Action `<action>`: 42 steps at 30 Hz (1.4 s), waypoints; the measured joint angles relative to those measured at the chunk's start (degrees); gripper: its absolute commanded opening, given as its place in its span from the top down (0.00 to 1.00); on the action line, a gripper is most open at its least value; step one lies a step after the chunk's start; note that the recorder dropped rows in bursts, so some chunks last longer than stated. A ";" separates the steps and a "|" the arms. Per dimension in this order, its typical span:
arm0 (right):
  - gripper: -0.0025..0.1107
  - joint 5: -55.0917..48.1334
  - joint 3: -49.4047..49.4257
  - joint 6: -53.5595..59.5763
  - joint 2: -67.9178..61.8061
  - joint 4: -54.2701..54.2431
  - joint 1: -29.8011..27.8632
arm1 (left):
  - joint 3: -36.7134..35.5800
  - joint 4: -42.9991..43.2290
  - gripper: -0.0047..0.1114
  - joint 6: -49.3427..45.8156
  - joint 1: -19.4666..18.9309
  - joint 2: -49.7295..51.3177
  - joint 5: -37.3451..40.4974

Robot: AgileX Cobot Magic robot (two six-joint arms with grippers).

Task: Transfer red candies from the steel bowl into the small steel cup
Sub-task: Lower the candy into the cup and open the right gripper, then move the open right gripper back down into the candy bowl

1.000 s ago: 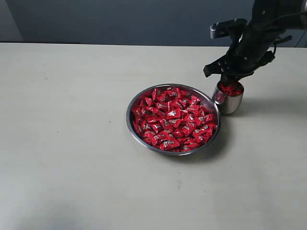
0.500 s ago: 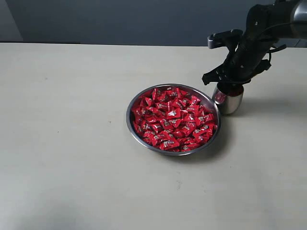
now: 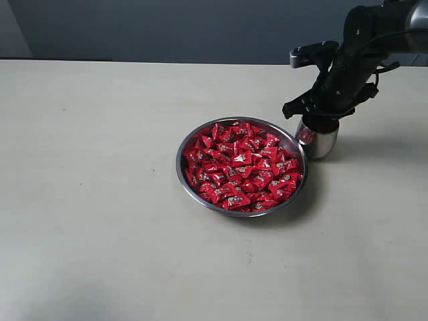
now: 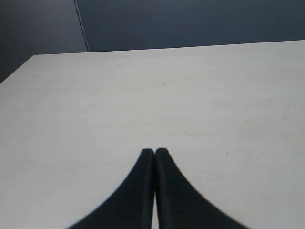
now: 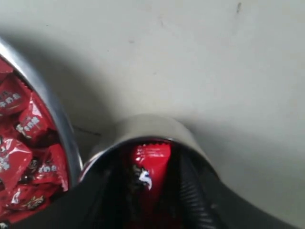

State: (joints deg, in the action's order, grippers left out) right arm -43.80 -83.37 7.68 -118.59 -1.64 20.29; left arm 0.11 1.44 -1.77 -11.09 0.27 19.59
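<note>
The steel bowl (image 3: 178, 160) sits mid-table, heaped with red candies (image 3: 241, 167). Just right of it stands the small steel cup (image 3: 319, 142). My right gripper (image 3: 319, 118) points down into the cup's mouth. In the right wrist view its fingers are inside the cup (image 5: 143, 125), opening around one upright red candy (image 5: 151, 157); the bowl's rim (image 5: 61, 126) and its candies (image 5: 19, 138) lie alongside. My left gripper (image 4: 154, 151) is shut on nothing over bare table, and it does not show in the exterior view.
The light tabletop (image 3: 93, 200) stretches wide to the left and front of the bowl. A dark wall (image 3: 167, 27) runs behind the table's far edge. The cup stands almost against the bowl's rim.
My right gripper has lowered into the cup's mouth, and the red candies seen at the cup's top a second ago are now covered by it. In the last half second it has barely moved.
</note>
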 measured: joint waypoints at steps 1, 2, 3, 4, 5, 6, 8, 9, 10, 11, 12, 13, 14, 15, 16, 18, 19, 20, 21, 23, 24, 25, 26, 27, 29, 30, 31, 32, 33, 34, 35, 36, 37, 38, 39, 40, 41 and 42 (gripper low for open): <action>0.64 -0.03 0.00 0.00 0.00 0.00 0.00 | 0.00 0.00 0.96 0.00 0.00 0.00 0.00; 0.64 -0.03 0.00 0.00 0.00 0.00 0.00 | 0.00 0.00 0.96 0.00 0.00 0.00 0.00; 0.64 -0.03 0.00 0.00 0.10 0.00 0.00 | 0.00 0.00 0.96 0.00 0.00 0.00 0.00; 0.64 -0.03 0.00 0.00 0.09 0.00 0.00 | 0.00 0.00 0.96 0.00 0.00 0.00 0.00; 0.64 -0.13 0.00 0.00 0.38 0.00 0.00 | 0.00 0.00 0.96 0.00 0.00 0.00 0.00; 0.64 -0.13 0.00 0.00 0.49 0.00 0.00 | 0.00 0.00 0.96 0.00 0.00 0.00 0.00; 0.64 -0.13 0.00 0.00 1.02 0.00 0.00 | 0.00 0.00 0.96 0.00 0.00 0.00 0.00; 0.64 -0.13 0.00 0.00 1.23 0.00 0.00 | 0.00 0.00 0.96 0.00 0.00 0.00 0.00; 0.64 -0.13 0.00 0.00 1.66 0.00 0.00 | 0.00 0.00 0.96 0.00 0.00 0.00 0.00; 0.64 -0.13 0.00 0.00 1.89 0.00 0.00 | 0.00 0.00 0.96 0.00 0.00 0.00 0.00; 0.64 -0.23 0.00 0.00 2.19 0.00 0.00 | 0.00 0.00 0.96 0.00 0.00 0.00 0.00; 0.64 -0.25 0.00 0.00 2.53 0.00 0.00 | 0.00 0.00 0.96 0.00 0.00 0.00 0.00; 0.64 -0.25 0.00 0.00 2.83 0.00 0.00 | 0.00 0.00 0.96 0.00 0.00 0.00 0.00; 0.64 -0.25 0.00 0.00 3.07 0.00 0.00 | 0.00 0.00 0.96 0.00 0.00 0.00 0.00; 0.64 -0.36 0.00 0.00 3.34 0.00 0.00 | 0.00 0.00 0.96 0.00 0.00 0.00 0.00; 0.64 -0.59 0.00 0.00 3.75 0.00 0.00 | 0.00 0.00 0.96 0.00 0.00 0.00 0.00; 0.64 -0.59 0.00 0.00 4.11 0.00 0.00 | 0.00 0.00 0.96 0.00 0.00 0.00 0.00; 0.64 -0.72 0.00 0.00 4.42 0.00 0.00 | 0.00 0.00 0.96 0.00 0.00 0.00 0.00; 0.64 -0.72 0.00 0.00 4.78 0.00 0.00 | 0.00 0.00 0.96 0.00 0.00 0.00 0.00; 0.64 -0.72 0.00 0.00 5.70 0.00 0.00 | 0.00 0.00 0.96 0.00 0.00 0.00 0.00; 0.64 -0.72 0.00 0.00 6.19 0.00 0.00 | 0.00 0.00 0.96 0.00 0.00 0.00 0.00; 0.64 -0.72 0.00 0.00 6.69 0.00 0.00 | 0.00 0.00 0.96 0.00 0.00 0.00 0.00; 0.64 -0.72 0.00 0.00 7.01 0.00 0.00 | 0.00 0.00 0.96 0.00 0.00 0.00 0.00; 0.64 -0.72 0.00 0.00 7.57 0.00 0.00 | 0.00 0.00 0.96 0.00 0.00 0.00 0.00; 0.64 -0.82 0.00 0.00 8.40 -0.75 0.00 | 0.00 0.00 0.96 0.00 0.00 0.00 0.00; 0.64 -0.82 0.00 0.00 9.10 -2.09 0.00 | 0.00 0.00 0.96 0.00 0.00 0.00 0.00; 0.64 -0.82 0.00 0.21 9.54 -3.41 0.00 | 0.00 0.00 0.96 0.00 0.00 0.00 0.00; 0.64 -0.82 0.00 0.74 10.11 -5.01 0.00 | 0.00 0.00 0.96 0.00 0.00 0.00 0.00; 0.64 -0.93 0.00 2.08 10.60 -7.75 0.00 | 0.00 0.00 0.96 0.00 0.00 0.00 0.00; 0.64 -1.20 0.00 3.32 11.04 -9.89 0.00 | 0.00 0.00 0.96 0.00 0.00 0.00 0.00; 0.64 -1.61 0.00 5.17 11.29 -12.79 0.00 | 0.00 0.00 0.96 0.00 0.00 0.00 0.00; 0.64 -2.01 0.00 7.16 11.54 -15.60 0.14 | 0.00 0.00 0.96 0.00 0.00 0.00 0.00; 0.64 -2.23 0.00 8.62 11.47 -17.91 0.48 | 0.00 0.00 0.96 0.00 0.00 0.00 0.00; 0.64 -2.34 0.00 10.09 11.57 -19.45 0.98 | 0.00 0.00 0.96 0.00 0.00 0.00 0.00; 0.64 -2.47 0.00 11.03 11.57 -20.38 1.65 | 0.00 0.00 0.96 0.00 0.00 0.00 0.00; 0.64 -2.47 0.00 11.69 11.57 -20.84 2.34 | 0.00 0.00 0.96 0.00 0.00 0.00 0.00; 0.64 -2.55 0.00 12.14 11.57 -21.28 3.31 | 0.00 0.00 0.96 0.00 0.00 0.00 0.00; 0.64 -2.30 0.00 12.39 11.57 -21.55 4.33 | 0.00 0.00 0.96 0.00 0.00 0.00 0.00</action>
State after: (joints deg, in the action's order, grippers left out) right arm -46.10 -83.37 20.08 -107.03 -23.18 24.62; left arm 0.11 1.44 -1.77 -11.09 0.27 19.59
